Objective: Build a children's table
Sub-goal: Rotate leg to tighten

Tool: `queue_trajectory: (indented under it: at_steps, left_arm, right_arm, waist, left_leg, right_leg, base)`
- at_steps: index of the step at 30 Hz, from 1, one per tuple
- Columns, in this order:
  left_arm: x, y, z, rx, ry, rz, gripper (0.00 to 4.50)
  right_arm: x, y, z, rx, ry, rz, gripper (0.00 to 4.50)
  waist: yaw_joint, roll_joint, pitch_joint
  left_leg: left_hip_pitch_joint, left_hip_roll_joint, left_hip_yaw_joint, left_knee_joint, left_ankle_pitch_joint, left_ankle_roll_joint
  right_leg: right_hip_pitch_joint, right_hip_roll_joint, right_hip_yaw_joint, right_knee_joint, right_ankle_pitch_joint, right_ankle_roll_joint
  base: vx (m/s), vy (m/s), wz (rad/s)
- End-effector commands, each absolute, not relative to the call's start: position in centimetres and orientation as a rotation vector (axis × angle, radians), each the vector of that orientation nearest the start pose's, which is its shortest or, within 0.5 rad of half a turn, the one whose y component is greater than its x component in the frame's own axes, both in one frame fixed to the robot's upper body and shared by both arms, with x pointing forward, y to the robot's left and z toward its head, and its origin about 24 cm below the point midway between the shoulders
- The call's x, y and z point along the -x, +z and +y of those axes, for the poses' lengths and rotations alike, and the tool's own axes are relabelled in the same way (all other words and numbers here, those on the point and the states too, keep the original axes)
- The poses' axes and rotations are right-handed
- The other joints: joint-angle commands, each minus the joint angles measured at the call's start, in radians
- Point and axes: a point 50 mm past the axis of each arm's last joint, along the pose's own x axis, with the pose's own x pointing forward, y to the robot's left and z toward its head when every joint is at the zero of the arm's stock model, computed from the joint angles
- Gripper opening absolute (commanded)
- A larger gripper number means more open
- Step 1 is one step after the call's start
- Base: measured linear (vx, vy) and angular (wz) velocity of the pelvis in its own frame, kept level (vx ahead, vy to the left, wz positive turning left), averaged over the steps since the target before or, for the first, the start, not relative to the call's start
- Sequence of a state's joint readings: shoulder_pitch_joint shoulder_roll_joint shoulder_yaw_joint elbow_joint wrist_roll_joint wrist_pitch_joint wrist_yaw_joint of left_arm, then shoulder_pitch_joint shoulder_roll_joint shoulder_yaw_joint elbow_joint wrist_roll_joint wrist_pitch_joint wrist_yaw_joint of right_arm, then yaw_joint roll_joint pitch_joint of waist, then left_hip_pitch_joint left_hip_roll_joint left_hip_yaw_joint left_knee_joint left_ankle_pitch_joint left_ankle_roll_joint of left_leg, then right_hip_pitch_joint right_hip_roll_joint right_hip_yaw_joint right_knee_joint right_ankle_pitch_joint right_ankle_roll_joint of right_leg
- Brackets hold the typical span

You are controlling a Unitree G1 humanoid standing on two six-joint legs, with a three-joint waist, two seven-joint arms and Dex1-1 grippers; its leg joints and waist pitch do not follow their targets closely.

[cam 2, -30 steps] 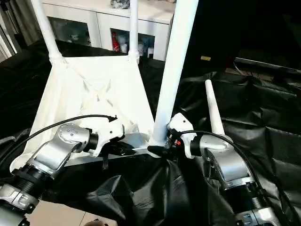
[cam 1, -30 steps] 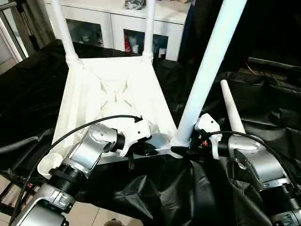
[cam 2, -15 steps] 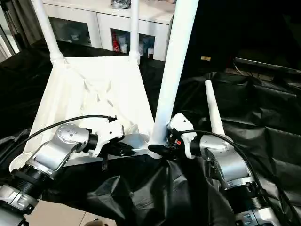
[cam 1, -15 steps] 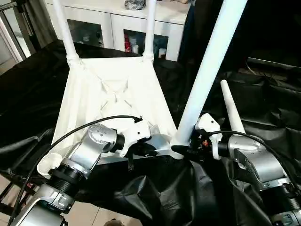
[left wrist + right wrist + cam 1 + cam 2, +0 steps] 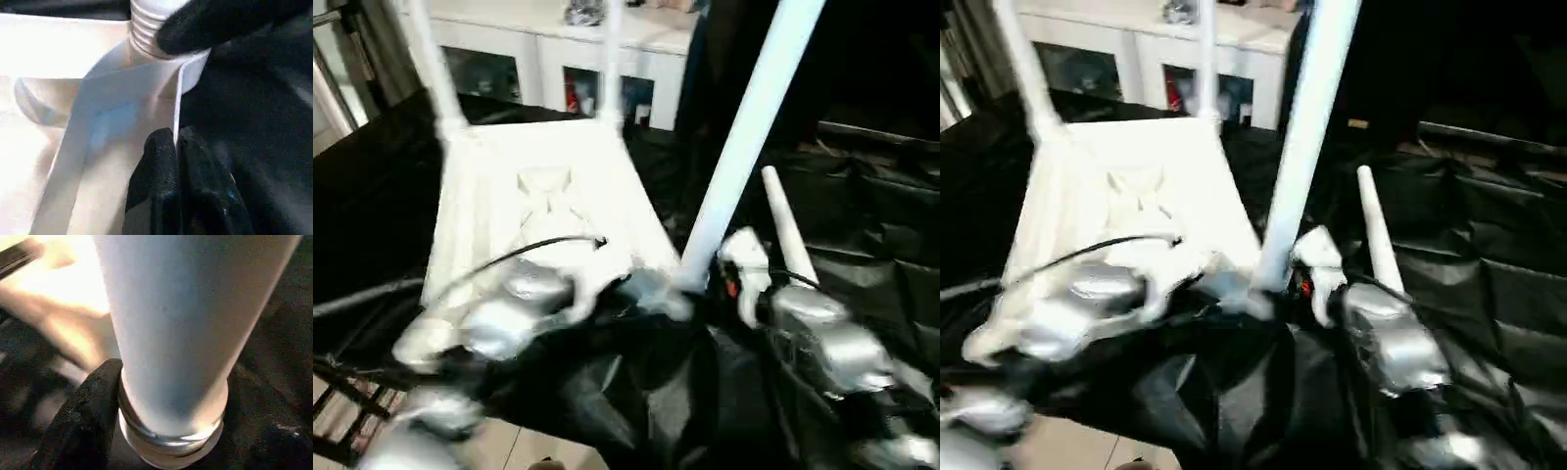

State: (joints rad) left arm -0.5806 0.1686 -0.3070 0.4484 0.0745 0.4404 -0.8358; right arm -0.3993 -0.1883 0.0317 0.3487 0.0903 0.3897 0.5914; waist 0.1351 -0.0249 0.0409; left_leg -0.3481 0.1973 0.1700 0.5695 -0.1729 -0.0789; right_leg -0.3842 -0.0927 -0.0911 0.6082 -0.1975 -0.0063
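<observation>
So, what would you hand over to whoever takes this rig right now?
Left hand: shut on the tabletop rim, near the corner socket.
Right hand: clasps the base of the near leg, whose threads still show above the socket.
Done: two far legs stand in their sockets.
Left: seat the near leg fully; fit the loose leg lying on the black cloth into the empty near-left socket.

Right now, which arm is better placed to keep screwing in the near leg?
Likely the right. Its gripper is closed around the base of the near leg at the corner socket. The left gripper is shut on the tabletop rim, steadying the tabletop.
</observation>
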Motion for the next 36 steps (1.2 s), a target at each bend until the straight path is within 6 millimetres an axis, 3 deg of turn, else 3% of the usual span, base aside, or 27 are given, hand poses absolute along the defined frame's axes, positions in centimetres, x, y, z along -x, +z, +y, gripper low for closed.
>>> queue_trajectory:
  at_steps: [1,2,3,4,5,6,7,11,13,18,21,27,31,36]
  left_arm:
    - [-33.2,7.3,4.5,-0.251,-0.975,0.375,0.00]
    - [-33.2,7.3,4.5,-0.250,-0.974,0.374,0.00]
    - [-33.5,7.3,3.3,-0.199,-0.921,0.372,0.00]
    - [-33.5,7.3,3.3,-0.195,-0.917,0.372,0.00]
    - [-33.7,7.3,2.4,-0.209,-0.885,0.366,0.00]
    - [-33.7,7.3,2.1,-0.225,-0.886,0.364,0.00]
    - [-33.6,7.2,1.9,-0.243,-0.900,0.358,0.00]
    - [-33.2,7.0,2.0,-0.309,-0.964,0.338,0.00]
    - [-33.1,6.9,2.2,-0.328,-0.987,0.331,0.00]
    - [-32.5,6.7,2.7,-0.342,-1.080,0.319,0.00]
    - [-31.9,6.6,3.7,-0.374,-1.168,0.314,0.00]
    - [-30.1,7.0,6.0,-0.389,-1.392,0.291,0.00]
    - [-29.7,7.1,6.8,-0.410,-1.434,0.298,0.00]
    - [-29.2,7.2,7.6,-0.404,-1.470,0.310,0.00]
  right_arm:
    - [-30.8,1.1,-10.8,-0.068,0.601,0.512,2.75]
    - [-30.8,1.0,-10.8,-0.069,0.599,0.513,2.75]
    - [-31.4,0.8,-10.0,-0.089,0.525,0.532,2.75]
    - [-31.4,0.7,-10.0,-0.089,0.521,0.534,2.75]
    - [-31.8,0.7,-9.2,-0.100,0.506,0.539,2.75]
    - [-32.0,0.8,-8.9,-0.113,0.502,0.536,3.31]
    - [-32.1,0.9,-8.7,-0.131,0.504,0.533,3.45]
    - [-32.4,1.3,-8.6,-0.070,0.525,0.504,3.59]
    - [-32.4,1.4,-8.7,-0.050,0.537,0.496,3.59]
    - [-32.3,1.9,-9.4,0.004,0.622,0.469,3.59]
    - [-31.7,2.6,-10.7,0.051,0.742,0.447,3.59]
    - [-30.3,3.8,-13.6,0.124,0.937,0.413,3.59]
    - [-29.6,4.5,-14.3,0.141,1.011,0.396,3.59]
    - [-28.7,4.7,-14.7,0.145,1.089,0.405,3.59]
  waist:
    - [-0.004,0.001,-0.048]
    - [-0.009,0.004,-0.045]
    - [-0.008,0.006,-0.050]
    - [-0.014,0.003,-0.051]
    - [-0.013,0.007,-0.051]
    - [-0.015,0.007,-0.054]
    - [-0.015,0.007,-0.055]
    - [-0.016,0.009,-0.058]
    - [-0.017,0.010,-0.055]
    - [-0.019,0.010,-0.051]
    - [-0.017,0.007,-0.051]
    - [-0.008,0.009,-0.053]
    - [0.011,0.008,-0.053]
    - [0.016,0.006,-0.052]
  left_leg:
    - [0.003,0.029,-0.014,-0.076,-0.304,-0.035]
    - [-0.002,0.029,-0.016,-0.078,-0.306,-0.036]
    - [-0.002,0.028,-0.017,-0.077,-0.302,-0.034]
    - [0.001,0.026,-0.014,-0.074,-0.287,-0.030]
    - [0.002,0.027,-0.014,-0.074,-0.283,-0.029]
    - [-0.001,0.027,-0.012,-0.071,-0.259,-0.022]
    - [-0.003,0.027,-0.013,-0.071,-0.246,-0.018]
    - [-0.006,0.027,-0.009,-0.068,-0.193,0.007]
    - [-0.004,0.028,-0.009,-0.070,-0.206,0.008]
    - [-0.003,0.030,-0.010,-0.075,-0.260,0.004]
    - [-0.005,0.033,-0.011,-0.075,-0.251,0.013]
    - [-0.002,0.037,-0.007,-0.070,-0.219,0.027]
    - [0.002,0.040,-0.004,-0.069,-0.212,0.035]
    - [-0.002,0.039,-0.005,-0.070,-0.212,0.031]
  right_leg:
    - [0.039,-0.067,0.050,-0.099,-0.393,-0.116]
    - [0.036,-0.067,0.050,-0.098,-0.394,-0.118]
    - [0.041,-0.067,0.047,-0.100,-0.394,-0.107]
    - [0.036,-0.064,0.050,-0.098,-0.357,-0.117]
    - [0.036,-0.063,0.050,-0.098,-0.346,-0.119]
    - [0.040,-0.062,0.051,-0.092,-0.283,-0.136]
    - [0.042,-0.060,0.051,-0.088,-0.254,-0.140]
    - [0.046,-0.059,0.050,-0.079,-0.140,-0.166]
    - [0.046,-0.060,0.050,-0.080,-0.154,-0.172]
    - [0.044,-0.063,0.052,-0.091,-0.255,-0.146]
    - [0.046,-0.063,0.052,-0.088,-0.233,-0.149]
    - [0.043,-0.062,0.054,-0.075,-0.146,-0.191]
    - [0.042,-0.062,0.055,-0.071,-0.120,-0.206]
    - [0.044,-0.064,0.054,-0.072,-0.143,-0.199]
  base:
    - [0.000,0.000,0.00]
    - [0.000,0.000,0.00]
    - [0.000,0.000,0.00]
    - [0.000,0.000,0.00]
    - [0.000,0.000,0.00]
    - [0.000,0.000,0.00]
    - [0.000,0.000,0.00]
    - [0.000,0.000,0.00]
    - [0.000,0.000,0.00]
    - [0.000,0.000,0.00]
    - [0.000,0.000,0.00]
    - [0.000,0.000,0.00]
    - [0.000,0.000,0.00]
    - [0.000,0.000,0.00]
